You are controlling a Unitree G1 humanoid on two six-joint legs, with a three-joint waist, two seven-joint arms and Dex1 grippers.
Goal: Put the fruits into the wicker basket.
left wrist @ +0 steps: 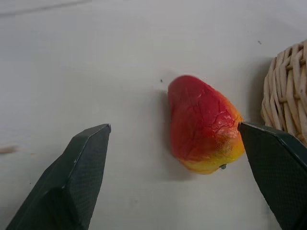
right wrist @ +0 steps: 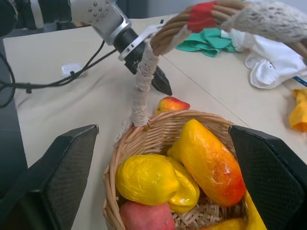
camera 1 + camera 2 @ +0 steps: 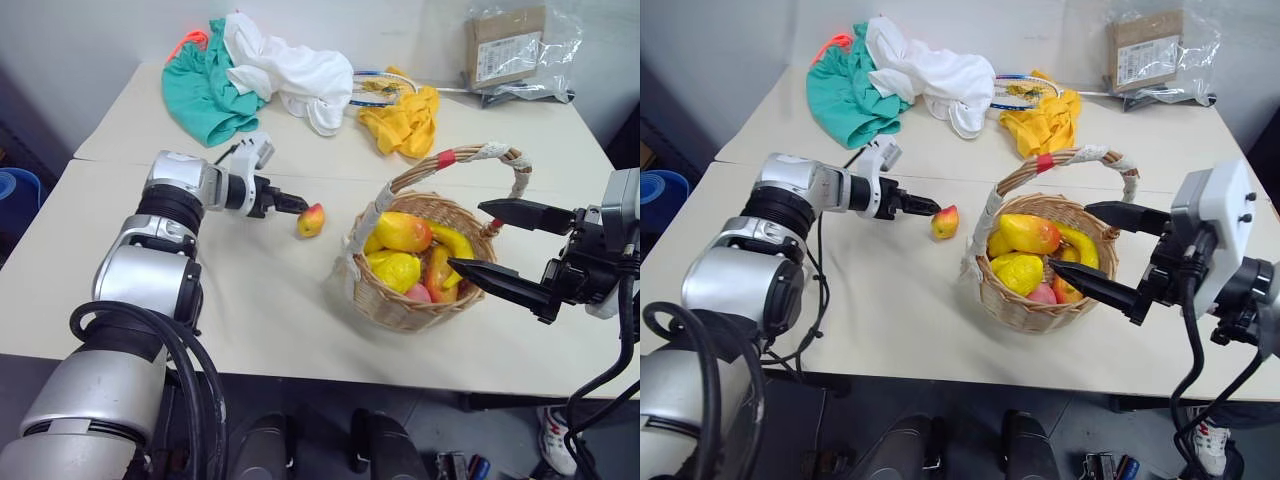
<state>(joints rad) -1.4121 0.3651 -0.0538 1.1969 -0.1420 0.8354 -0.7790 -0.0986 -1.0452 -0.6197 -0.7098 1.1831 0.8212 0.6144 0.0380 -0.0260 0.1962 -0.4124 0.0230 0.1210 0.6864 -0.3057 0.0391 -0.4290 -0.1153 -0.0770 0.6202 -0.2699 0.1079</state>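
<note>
A small yellow-red peach [image 3: 311,220] lies on the white table, just left of the wicker basket [image 3: 400,300]. My left gripper [image 3: 297,206] is open and points at the peach from the left; in the left wrist view the peach [image 1: 204,124] sits ahead between the two open fingers, untouched. The basket holds the yellow mango with a red-orange end [image 3: 403,231], a lemon [image 3: 398,271], a banana [image 3: 455,242] and other fruits. My right gripper [image 3: 500,245] stands open at the basket's right side, one finger above its rim and one beside it, holding nothing.
A heap of green and white cloth [image 3: 250,75], a yellow cloth [image 3: 405,120] and a bagged cardboard box [image 3: 508,48] lie at the table's back. The basket's tall handle [image 3: 455,157] arches over the fruit. A small white case [image 2: 72,70] lies on the table behind my left arm.
</note>
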